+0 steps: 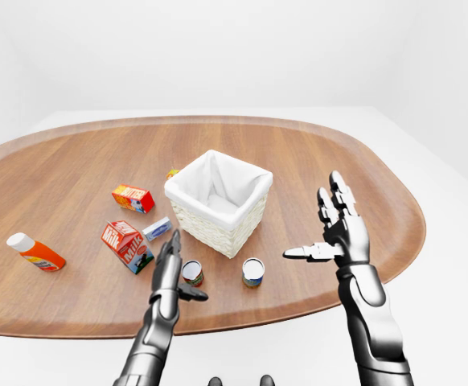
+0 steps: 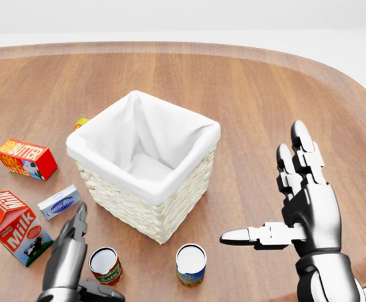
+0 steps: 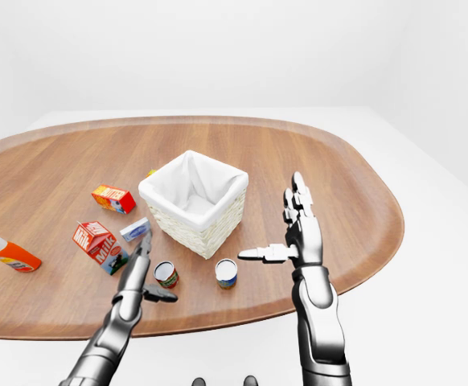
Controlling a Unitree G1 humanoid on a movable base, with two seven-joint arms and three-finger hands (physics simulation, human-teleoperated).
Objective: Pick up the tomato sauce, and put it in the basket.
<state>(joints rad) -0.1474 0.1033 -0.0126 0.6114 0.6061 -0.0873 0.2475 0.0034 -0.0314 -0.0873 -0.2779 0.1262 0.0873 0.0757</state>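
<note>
The tomato sauce can [image 2: 105, 265], red-labelled with a white lid, stands upright on the wooden table [image 2: 265, 88] near the bottom left of the head view. My left hand [image 2: 85, 255] is open right beside it, fingers to its left and thumb below it, not closed round it. The wicker basket [image 2: 139, 207], with its white cloth liner, stands just above the can and nothing shows inside it. My right hand [image 2: 271, 195] hovers open at the right, palm towards the basket, holding nothing.
A blue-and-yellow can [image 2: 190, 264] stands right of the tomato sauce. A milk carton [image 2: 13, 226], a butter box [image 2: 26, 158] and a small blue-white box [image 2: 60, 201] lie at the left. An orange bottle [image 1: 34, 251] lies farther left. The table's edge runs just below the cans.
</note>
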